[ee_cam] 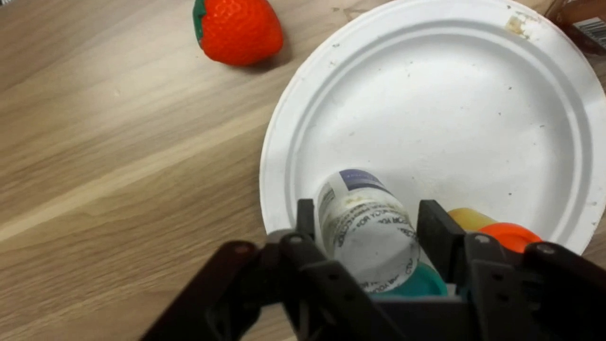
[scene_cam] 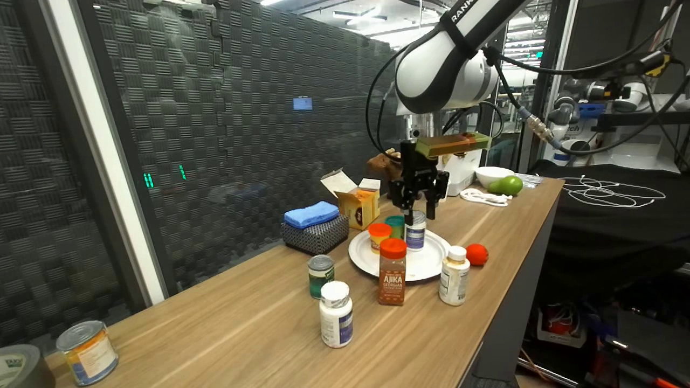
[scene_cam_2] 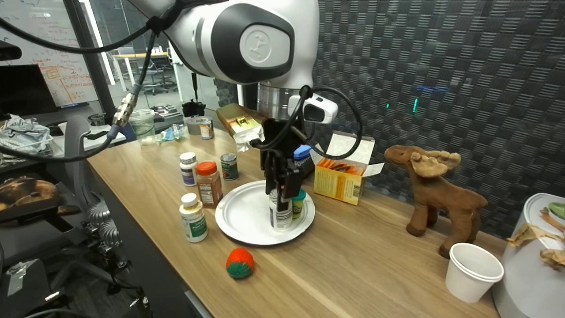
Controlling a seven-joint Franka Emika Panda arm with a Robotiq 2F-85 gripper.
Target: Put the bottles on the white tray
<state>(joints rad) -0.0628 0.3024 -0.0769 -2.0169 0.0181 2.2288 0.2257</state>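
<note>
Low in the wrist view, the gripper (ee_cam: 367,219) is released, its jaws apart around a white bottle (ee_cam: 371,237). This bottle stands on the white tray (ee_cam: 440,113).

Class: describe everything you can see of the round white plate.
The round, shallow white plate looks like pressed paper, with a raised rim and flat middle. Small dark specks dot it, and one spot on its rim is stained light brown. It lies flat on the wooden table. A white bottle with a blue label, a yellow tub with an orange lid and a teal-lidded tub stand upright on it. Whether the red-capped, reddish-brown jar beside it touches its rim is unclear.
</note>
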